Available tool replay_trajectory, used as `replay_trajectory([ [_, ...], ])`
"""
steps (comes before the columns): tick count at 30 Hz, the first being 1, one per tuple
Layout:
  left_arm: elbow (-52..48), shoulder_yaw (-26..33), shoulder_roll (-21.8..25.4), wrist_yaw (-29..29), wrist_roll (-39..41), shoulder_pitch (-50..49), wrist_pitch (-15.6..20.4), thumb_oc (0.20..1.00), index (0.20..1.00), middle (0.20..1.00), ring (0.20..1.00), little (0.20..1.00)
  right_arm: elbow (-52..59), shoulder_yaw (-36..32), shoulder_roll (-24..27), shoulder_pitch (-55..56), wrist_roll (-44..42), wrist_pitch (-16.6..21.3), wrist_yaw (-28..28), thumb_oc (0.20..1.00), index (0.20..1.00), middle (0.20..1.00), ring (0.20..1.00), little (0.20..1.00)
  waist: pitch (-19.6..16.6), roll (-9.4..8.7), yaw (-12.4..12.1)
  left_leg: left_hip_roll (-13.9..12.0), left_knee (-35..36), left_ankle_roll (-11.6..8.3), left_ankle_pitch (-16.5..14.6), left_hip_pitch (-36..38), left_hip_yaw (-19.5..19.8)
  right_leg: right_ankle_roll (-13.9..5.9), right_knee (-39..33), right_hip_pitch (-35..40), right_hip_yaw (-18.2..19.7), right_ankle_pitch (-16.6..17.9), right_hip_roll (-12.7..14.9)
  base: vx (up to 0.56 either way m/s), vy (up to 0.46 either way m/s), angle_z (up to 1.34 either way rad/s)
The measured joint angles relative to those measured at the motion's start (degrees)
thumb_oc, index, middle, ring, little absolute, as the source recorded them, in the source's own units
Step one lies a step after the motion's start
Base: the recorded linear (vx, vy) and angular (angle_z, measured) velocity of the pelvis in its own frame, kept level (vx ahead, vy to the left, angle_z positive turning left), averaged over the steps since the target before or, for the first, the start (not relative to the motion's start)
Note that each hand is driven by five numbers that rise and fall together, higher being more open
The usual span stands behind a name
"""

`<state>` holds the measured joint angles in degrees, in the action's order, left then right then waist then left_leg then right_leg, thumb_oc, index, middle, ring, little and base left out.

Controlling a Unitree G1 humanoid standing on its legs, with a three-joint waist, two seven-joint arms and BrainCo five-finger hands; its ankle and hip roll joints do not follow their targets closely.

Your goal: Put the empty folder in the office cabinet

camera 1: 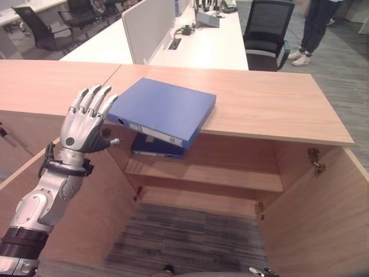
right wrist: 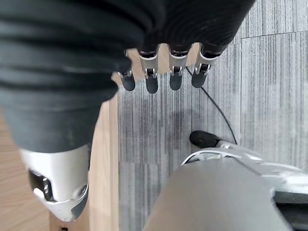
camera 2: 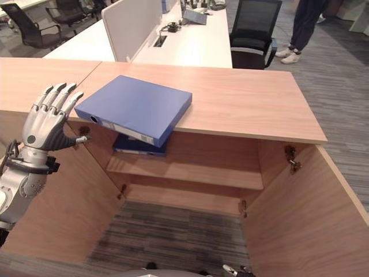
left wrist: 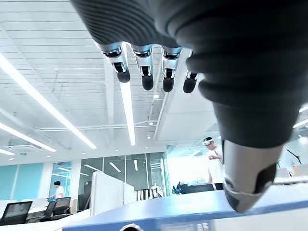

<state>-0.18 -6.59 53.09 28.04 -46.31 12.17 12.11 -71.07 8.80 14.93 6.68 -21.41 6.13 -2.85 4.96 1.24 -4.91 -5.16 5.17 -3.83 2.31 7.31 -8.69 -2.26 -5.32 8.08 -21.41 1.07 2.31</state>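
I see the blue folder (camera 1: pixel 164 109) lying flat on the cabinet top (camera 1: pixel 271 104), its spine corner hanging past the front edge above the open cabinet. A second blue folder (camera 1: pixel 155 147) lies on the shelf (camera 1: pixel 230 173) below it. My left hand (camera 1: pixel 85 124) is raised just beside the overhanging corner, fingers (left wrist: pixel 144 72) straight, holding nothing. My right hand (right wrist: pixel 159 72) hangs over the floor, fingers relaxed and empty.

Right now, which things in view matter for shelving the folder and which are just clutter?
Job:
- blue ring-binder folder, lying on the cabinet top, overhanging its front edge
- open wooden office cabinet
- left hand, open beside the folder
- right hand, hanging open

Clutter:
- second blue folder on the shelf
- black office chair
- white desk
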Motion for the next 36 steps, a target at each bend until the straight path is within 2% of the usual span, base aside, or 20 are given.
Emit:
replay_trajectory([
  [6, 2.0, -5.78, -0.69, -0.6, -0.16, 2.87, 1.24, 1.0, 1.0, 1.0, 1.0, 1.0, -0.36, 0.04, 0.05, -0.5, -0.02, 0.03, 0.35, 1.0, 1.0, 1.0, 1.0, 1.0, -0.49, 0.34, 2.87, -0.05, 0.23, -0.01, -0.02, -0.05, -0.43, -0.1, 0.0, 0.01, 0.46, 0.04, -0.04, 0.01, 0.015, -0.05],
  [9, 4.44, -9.15, -1.65, -1.11, -0.13, 4.83, 1.07, 1.0, 1.0, 1.0, 1.0, 1.0, -0.49, 0.03, 0.08, -0.28, -0.06, 0.02, 0.44, 1.0, 1.0, 1.0, 1.0, 1.0, -0.62, 0.52, 3.22, -0.05, 0.01, 0.0, -0.01, 0.14, -0.64, -0.02, 0.01, -0.21, 0.7, 0.14, -0.05, 0.01, 0.011, -0.03],
  [14, 7.95, -9.41, -5.88, -2.44, 0.08, 4.9, 0.9, 1.0, 1.0, 1.0, 1.0, 1.0, -0.42, -0.37, 0.18, -0.45, -2.31, 0.03, 0.6, 1.0, 1.0, 1.0, 1.0, 1.0, -0.69, 0.57, 3.77, -0.05, 0.0, 0.0, -0.01, 0.03, -1.8, 0.34, 0.08, -0.91, 1.89, 0.67, -0.07, 0.01, 0.021, -0.12],
  [18, 9.82, -9.51, -6.42, -2.7, 1.06, 4.9, 0.58, 1.0, 1.0, 1.0, 1.0, 1.0, -0.44, -0.49, 0.24, -0.21, -2.31, 0.02, 0.63, 1.0, 1.0, 1.0, 1.0, 1.0, -0.73, 0.51, 4.53, -0.07, 0.01, 0.01, -0.01, 0.18, -2.05, 0.3, 0.12, -0.89, 2.12, 0.75, -0.07, 0.0, 0.008, -0.02],
  [24, 10.31, -9.95, -7.94, -2.82, 2.23, 4.9, -0.14, 1.0, 1.0, 1.0, 1.0, 1.0, -0.48, -0.6, 0.28, 0.24, -2.31, -0.09, 0.69, 1.0, 1.0, 1.0, 1.0, 1.0, -0.84, 0.32, 4.45, -0.06, 0.03, 0.02, -0.02, 0.38, -2.45, 0.25, 0.01, -0.9, 2.51, 0.91, -0.06, 0.0, 0.011, -0.03],
  [36, 16.01, -14.15, -8.47, -3.88, 2.14, 6.72, -1.6, 1.0, 1.0, 1.0, 1.0, 1.0, -0.47, -0.59, 0.29, 0.81, -4.49, -0.2, 0.62, 1.0, 1.0, 1.0, 1.0, 1.0, -1.01, -0.69, 5.45, -0.05, 0.51, 0.05, -0.04, 1.02, -3.57, 0.08, -0.02, -0.9, 3.69, 1.2, -0.05, 0.0, 0.012, -0.04],
])
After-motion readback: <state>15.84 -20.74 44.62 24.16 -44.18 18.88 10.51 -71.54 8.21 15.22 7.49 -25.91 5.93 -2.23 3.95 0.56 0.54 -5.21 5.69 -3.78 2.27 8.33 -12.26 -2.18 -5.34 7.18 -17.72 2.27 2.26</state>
